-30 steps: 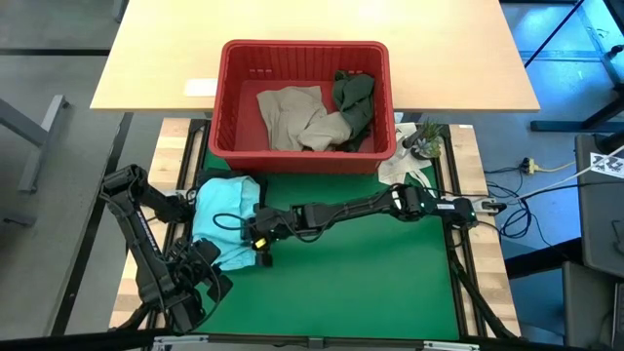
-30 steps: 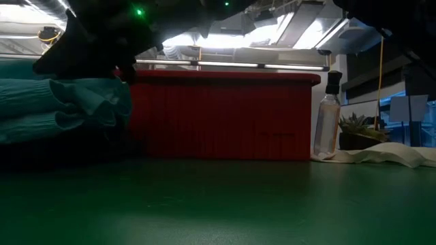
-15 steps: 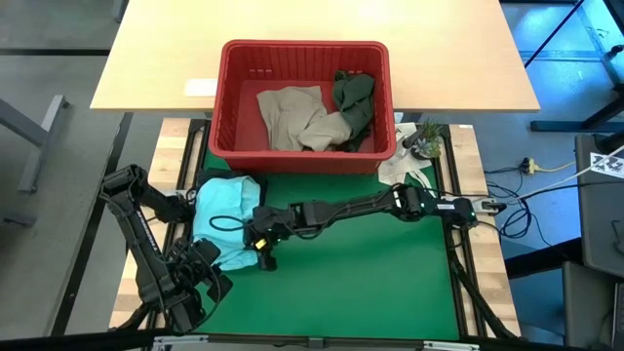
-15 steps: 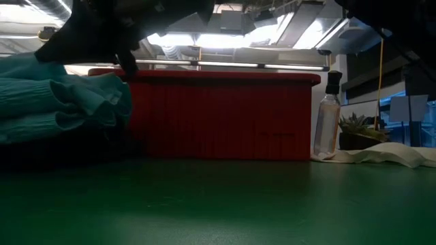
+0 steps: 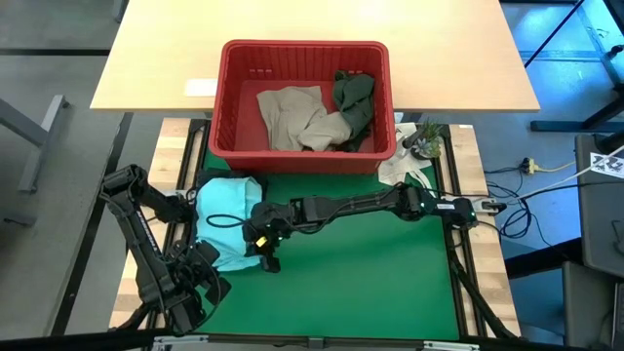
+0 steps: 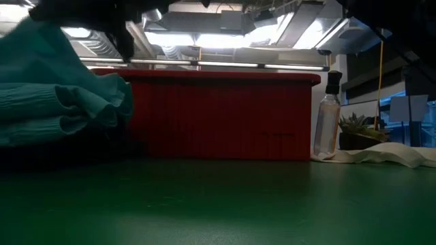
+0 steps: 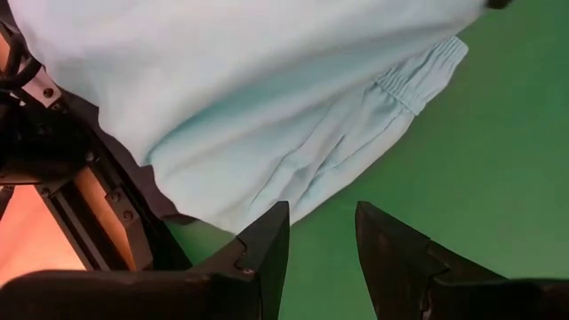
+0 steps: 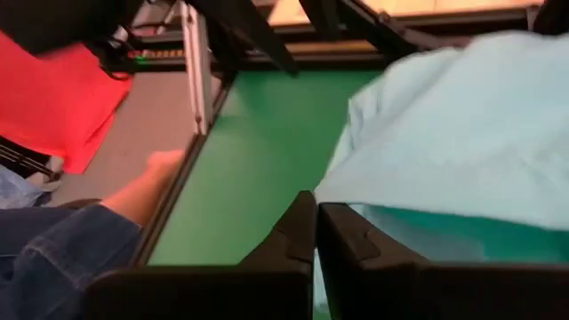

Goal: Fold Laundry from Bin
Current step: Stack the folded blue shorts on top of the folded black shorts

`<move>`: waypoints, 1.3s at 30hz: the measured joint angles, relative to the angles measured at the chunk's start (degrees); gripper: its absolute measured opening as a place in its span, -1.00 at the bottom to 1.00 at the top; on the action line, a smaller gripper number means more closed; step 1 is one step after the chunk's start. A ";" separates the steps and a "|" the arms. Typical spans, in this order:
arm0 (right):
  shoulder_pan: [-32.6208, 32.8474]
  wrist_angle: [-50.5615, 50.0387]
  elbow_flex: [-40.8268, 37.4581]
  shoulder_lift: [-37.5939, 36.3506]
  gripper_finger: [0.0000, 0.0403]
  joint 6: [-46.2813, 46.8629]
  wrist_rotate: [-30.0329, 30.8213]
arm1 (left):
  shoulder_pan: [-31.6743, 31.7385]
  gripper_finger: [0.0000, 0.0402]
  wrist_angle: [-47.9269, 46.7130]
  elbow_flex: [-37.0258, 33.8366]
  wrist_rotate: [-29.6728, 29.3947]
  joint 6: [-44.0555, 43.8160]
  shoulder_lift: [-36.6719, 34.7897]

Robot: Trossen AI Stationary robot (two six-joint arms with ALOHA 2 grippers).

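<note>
Pinched shut on the light teal garment, the right gripper lifts its edge over the green mat; the left gripper, parted and empty, waits beside it. Beige and olive laundry lies in the red bin.

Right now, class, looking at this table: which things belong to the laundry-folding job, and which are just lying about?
Part of the job:
- light teal garment
- red bin
- beige-tan garment in the bin
- dark olive garment in the bin
- right gripper, shut at the teal garment's edge

Just lying about:
- spray bottle
- small potted plant
- white cloth
</note>
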 joint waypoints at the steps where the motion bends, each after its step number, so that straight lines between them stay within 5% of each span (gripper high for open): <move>1: 0.00 0.02 0.49 0.00 -0.98 0.04 -0.13 | -0.02 -0.38 0.00 0.00 0.00 -0.02 0.00; 28: 1.11 -12.02 0.55 1.88 -0.84 0.65 8.40 | 0.00 -0.38 -0.02 0.00 -0.08 0.07 0.00; 39: 1.07 -11.91 0.55 1.88 -0.37 -1.98 9.96 | -0.02 -0.38 0.03 -0.03 -0.16 0.13 0.26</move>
